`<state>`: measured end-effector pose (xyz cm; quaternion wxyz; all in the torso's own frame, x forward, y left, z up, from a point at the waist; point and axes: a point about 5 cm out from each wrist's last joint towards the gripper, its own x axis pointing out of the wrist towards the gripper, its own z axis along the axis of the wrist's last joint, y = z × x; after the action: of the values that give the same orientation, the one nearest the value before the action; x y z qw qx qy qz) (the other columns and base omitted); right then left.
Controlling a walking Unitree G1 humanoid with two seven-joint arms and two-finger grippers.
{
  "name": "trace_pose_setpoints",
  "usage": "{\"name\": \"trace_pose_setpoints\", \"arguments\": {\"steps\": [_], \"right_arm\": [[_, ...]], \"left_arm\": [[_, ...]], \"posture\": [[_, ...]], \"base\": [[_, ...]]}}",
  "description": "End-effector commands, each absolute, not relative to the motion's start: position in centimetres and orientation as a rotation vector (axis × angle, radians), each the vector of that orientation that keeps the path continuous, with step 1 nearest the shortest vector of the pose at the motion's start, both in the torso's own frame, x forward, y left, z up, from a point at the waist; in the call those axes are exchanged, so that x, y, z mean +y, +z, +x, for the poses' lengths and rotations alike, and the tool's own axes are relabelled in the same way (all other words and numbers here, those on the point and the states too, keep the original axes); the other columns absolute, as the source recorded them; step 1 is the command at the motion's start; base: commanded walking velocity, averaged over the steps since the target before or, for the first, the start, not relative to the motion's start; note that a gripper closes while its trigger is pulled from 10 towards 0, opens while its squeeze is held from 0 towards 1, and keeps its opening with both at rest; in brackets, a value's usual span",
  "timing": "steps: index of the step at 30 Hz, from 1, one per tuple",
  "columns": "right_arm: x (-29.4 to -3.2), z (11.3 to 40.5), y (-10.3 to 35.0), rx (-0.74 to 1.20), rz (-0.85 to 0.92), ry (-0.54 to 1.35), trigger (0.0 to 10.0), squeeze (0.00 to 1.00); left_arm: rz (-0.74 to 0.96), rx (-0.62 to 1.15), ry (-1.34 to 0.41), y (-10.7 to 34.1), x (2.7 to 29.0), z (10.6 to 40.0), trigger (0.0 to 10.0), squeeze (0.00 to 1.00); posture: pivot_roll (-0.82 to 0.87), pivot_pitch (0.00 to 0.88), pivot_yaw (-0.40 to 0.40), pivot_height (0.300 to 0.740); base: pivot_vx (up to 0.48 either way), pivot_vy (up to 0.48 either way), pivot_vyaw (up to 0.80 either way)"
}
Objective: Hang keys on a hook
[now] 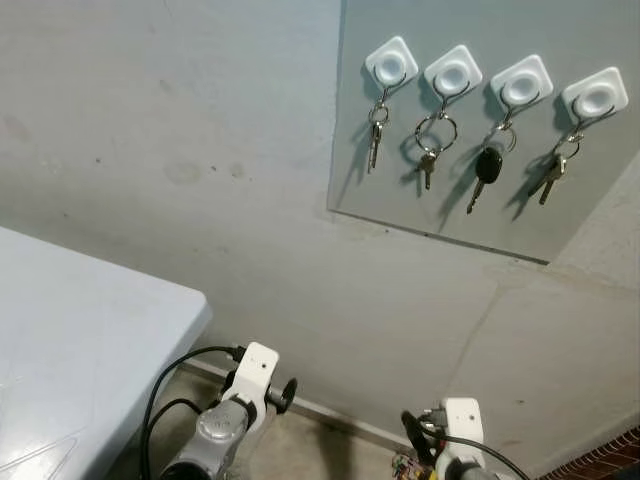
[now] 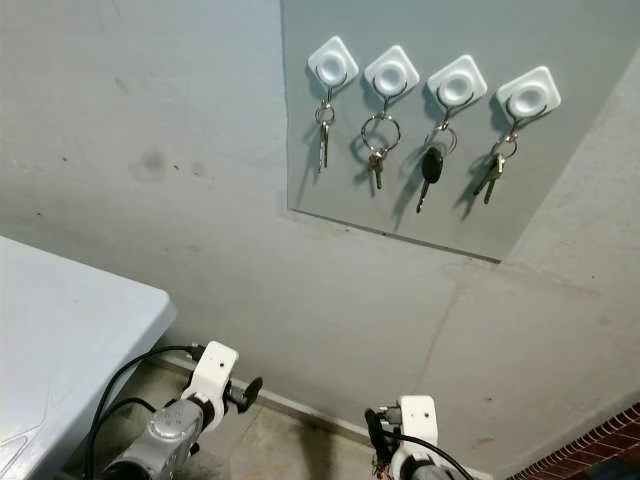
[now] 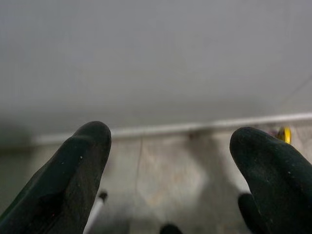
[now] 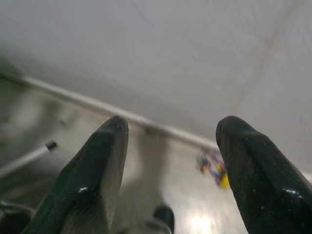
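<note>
On a grey panel [image 1: 420, 180] on the wall sit four white hooks in a row, and a set of keys hangs from each. From the left: a single silver key [image 1: 376, 135], a big ring with a small key [image 1: 432, 145], a black-headed car key [image 1: 486, 168], and a brass and silver bunch [image 1: 552, 172]. Both arms hang low by the floor, far below the hooks. My left gripper [image 3: 168, 161] is open with nothing between its fingers. My right gripper [image 4: 170, 156] is open and empty too.
A white table [image 1: 90, 350] stands at the lower left, its corner close to my left arm [image 1: 235, 410]. My right arm [image 1: 455, 440] hangs near the wall's baseboard. A small colourful object [image 4: 213, 167] lies on the floor by the wall.
</note>
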<state>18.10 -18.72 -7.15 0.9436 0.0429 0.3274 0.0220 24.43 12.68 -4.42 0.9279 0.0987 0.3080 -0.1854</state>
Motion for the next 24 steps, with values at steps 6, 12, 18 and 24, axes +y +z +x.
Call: {"name": "trace_pose_setpoints", "arguments": {"steps": [6, 12, 18, 24], "right_arm": [[-19.6, 14.8, -9.1, 0.838, 0.102, -0.043, 10.0, 0.00], [-19.2, 12.6, -10.1, 0.946, 0.097, -0.055, 10.0, 0.00], [-18.9, 12.1, -10.4, 0.972, 0.104, -0.065, 10.0, 0.00], [-18.9, 11.8, -10.5, 0.990, 0.097, -0.074, 10.0, 0.00]], "left_arm": [[0.180, 0.735, -0.327, -5.9, 13.2, 22.6, 10.0, 0.00], [0.183, 0.790, -0.307, -6.6, 13.5, 21.7, 10.0, 0.00], [0.201, 0.854, -0.268, -7.4, 15.0, 20.4, 10.0, 0.00], [0.199, 0.881, -0.244, -7.7, 15.7, 19.8, 10.0, 0.00]], "posture": [[-0.09, 0.000, 0.016, 0.711], [-0.08, 0.000, 0.015, 0.711], [-0.10, 0.000, 0.025, 0.711], [-0.10, 0.000, 0.024, 0.711]], "base": [[0.000, 0.000, 0.00], [0.000, 0.000, 0.00], [0.000, 0.000, -0.56], [0.000, 0.000, -0.69]]}}
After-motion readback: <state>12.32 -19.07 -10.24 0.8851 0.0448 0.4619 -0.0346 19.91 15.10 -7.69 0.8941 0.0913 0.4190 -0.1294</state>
